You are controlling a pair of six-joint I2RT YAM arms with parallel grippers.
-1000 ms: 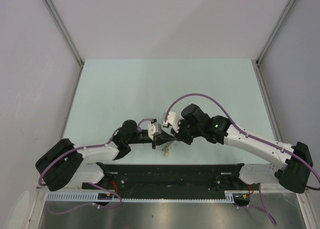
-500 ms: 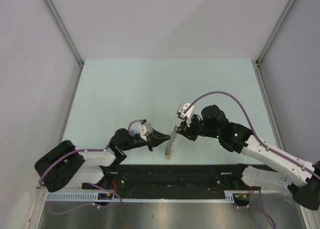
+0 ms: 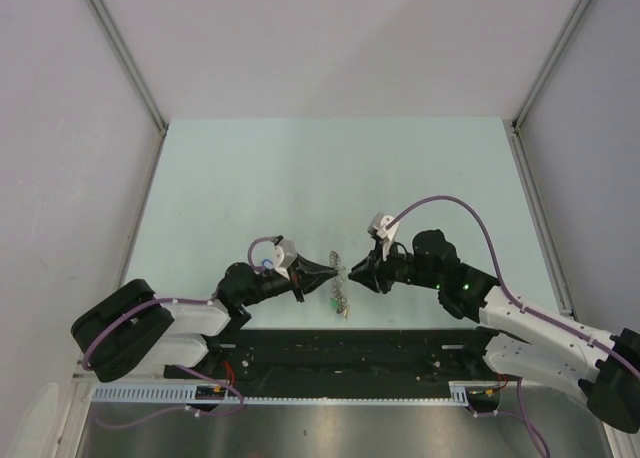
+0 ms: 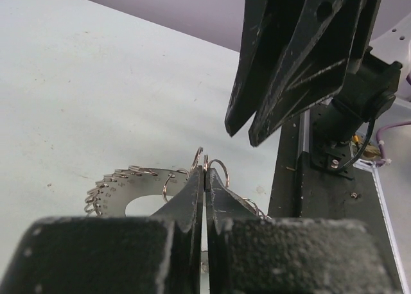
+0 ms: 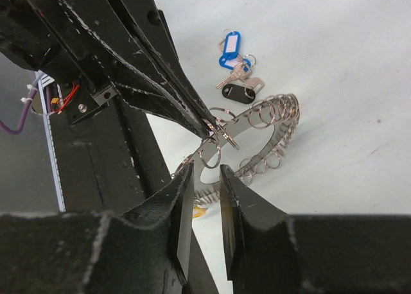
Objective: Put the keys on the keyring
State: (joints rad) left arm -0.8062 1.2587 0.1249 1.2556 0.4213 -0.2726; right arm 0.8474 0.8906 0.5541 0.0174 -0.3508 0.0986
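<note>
The keyring (image 5: 260,122), a flat grey ring fringed with small silvery rings, hangs tilted well above the table. My left gripper (image 4: 205,171) is shut on its near rim; it also shows in the top view (image 3: 328,274). The keyring shows edge-on there (image 3: 339,286). My right gripper (image 5: 207,173) is open and empty, its fingertips (image 5: 184,186) close beside a small loop on the ring's rim. The keys lie on the table beyond the ring, one with a blue tag (image 5: 230,45) and one with a black tag (image 5: 240,94). In the top view I cannot make them out.
The black mounting rail (image 3: 340,350) runs along the table's near edge, close below both grippers, and shows in the left wrist view (image 4: 321,204). A yellow tag (image 5: 200,210) hangs under the ring. Grey walls stand round the pale green table (image 3: 330,178).
My right gripper has turned and risen slightly, and now sits right beside the keyring. My left gripper has kept hold of the ring and shifted only slightly.
</note>
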